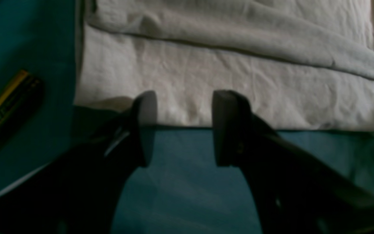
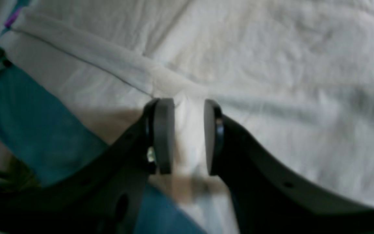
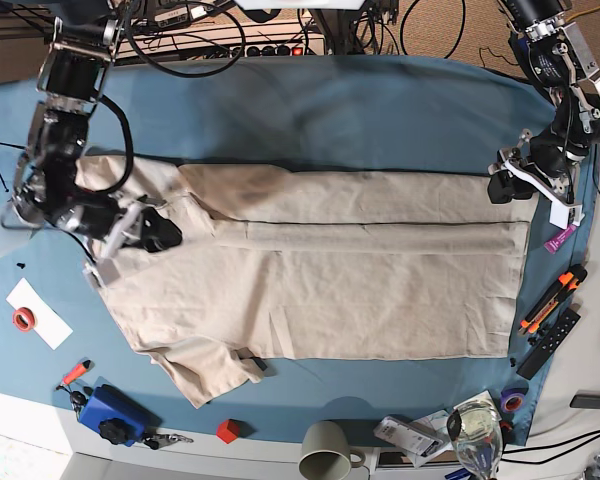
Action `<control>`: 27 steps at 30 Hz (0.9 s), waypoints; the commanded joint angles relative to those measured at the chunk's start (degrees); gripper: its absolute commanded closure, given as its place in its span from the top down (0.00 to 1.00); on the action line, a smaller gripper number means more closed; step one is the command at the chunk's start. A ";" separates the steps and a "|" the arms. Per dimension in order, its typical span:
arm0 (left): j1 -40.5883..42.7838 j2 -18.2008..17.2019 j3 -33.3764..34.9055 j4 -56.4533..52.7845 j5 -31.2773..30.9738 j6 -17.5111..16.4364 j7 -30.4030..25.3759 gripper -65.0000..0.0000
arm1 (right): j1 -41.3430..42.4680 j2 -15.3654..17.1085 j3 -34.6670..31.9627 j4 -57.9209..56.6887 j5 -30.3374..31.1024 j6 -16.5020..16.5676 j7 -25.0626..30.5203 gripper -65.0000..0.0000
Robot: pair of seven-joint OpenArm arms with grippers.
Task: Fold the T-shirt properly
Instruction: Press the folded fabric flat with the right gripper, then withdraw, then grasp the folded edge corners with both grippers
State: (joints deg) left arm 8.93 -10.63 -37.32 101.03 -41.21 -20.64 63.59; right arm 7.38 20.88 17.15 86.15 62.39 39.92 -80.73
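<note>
**Jaws parted on both arms over the spread T-shirt**

Jaws of the left gripper (image 1: pixel 184 128) stand well apart with nothing between them, poised right at the straight edge of the T-shirt (image 3: pixel 320 270), where the tan cloth ends and the blue-teal table cloth (image 3: pixel 380 100) begins. Those of the right gripper (image 2: pixel 189 136) are parted more narrowly; a ridge of the shirt's fabric shows in the gap, but whether it is pinched between the pads (image 2: pixel 164 136) cannot be told.

In the base view the shirt lies flat across the middle of the table, its length running from side to side. Its far long side is folded over toward the middle, leaving a long straight crease. One short sleeve sticks out at the near corner on that view's left. The right gripper sits over the shirt's end on that side; the left one sits at the opposite end, by the far corner.

A yellow-and-black marker (image 1: pixel 10 105) lies on the cloth beside the shirt's corner in the left wrist view. A mug (image 3: pixel 330 452) stands at the near edge.
</note>
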 commanded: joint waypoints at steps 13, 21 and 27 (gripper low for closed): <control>-0.37 -0.68 -0.33 1.66 -1.70 -0.46 -0.39 0.43 | -0.09 7.32 12.57 0.90 -4.02 0.08 1.77 0.26; -0.33 -0.66 -0.33 4.39 -1.70 -0.48 -0.37 0.43 | -1.84 7.54 17.66 0.74 -14.75 0.08 2.99 0.45; -0.20 -0.68 -0.33 4.61 -1.70 -0.50 -0.46 0.43 | -6.95 7.50 17.35 0.74 -23.85 0.08 10.08 0.48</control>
State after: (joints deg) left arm 9.06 -10.63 -37.32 104.42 -41.85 -20.86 64.07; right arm -0.62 26.81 34.11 86.00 37.41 39.92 -71.75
